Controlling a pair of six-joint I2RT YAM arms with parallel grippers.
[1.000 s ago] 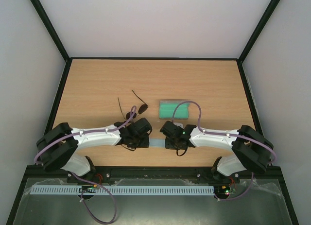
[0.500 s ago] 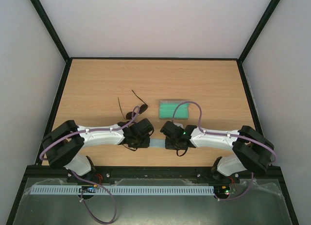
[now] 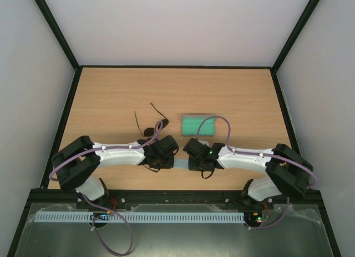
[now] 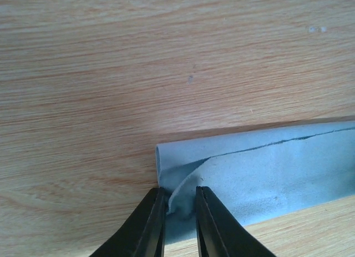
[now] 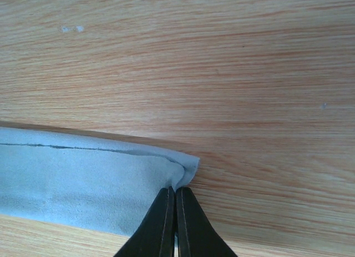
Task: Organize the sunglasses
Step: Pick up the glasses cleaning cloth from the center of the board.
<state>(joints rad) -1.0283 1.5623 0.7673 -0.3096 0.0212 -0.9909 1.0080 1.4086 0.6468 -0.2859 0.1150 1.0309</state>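
Observation:
The sunglasses [image 3: 148, 131] lie on the table left of centre, with their thin dark arms pointing to the far side. My left arm covers part of the lenses. A folded light blue cloth [image 3: 180, 165] lies between my two grippers. My left gripper [image 3: 168, 157] is slightly open in the left wrist view [image 4: 178, 193]. A loose corner of the cloth [image 4: 266, 174] stands in the gap between its fingers. My right gripper [image 3: 194, 160] is shut on the other end of the cloth [image 5: 72, 179], as the right wrist view shows [image 5: 176, 191].
A grey case with green inside [image 3: 195, 124] lies open just beyond my right gripper. A black frame [image 3: 66, 112] borders the wooden table [image 3: 233, 96], with white walls behind it. The arm bases stand at the near edge.
My left arm has shifted right and forward. It still covers part of the sunglasses' lenses. The right arm has not moved.

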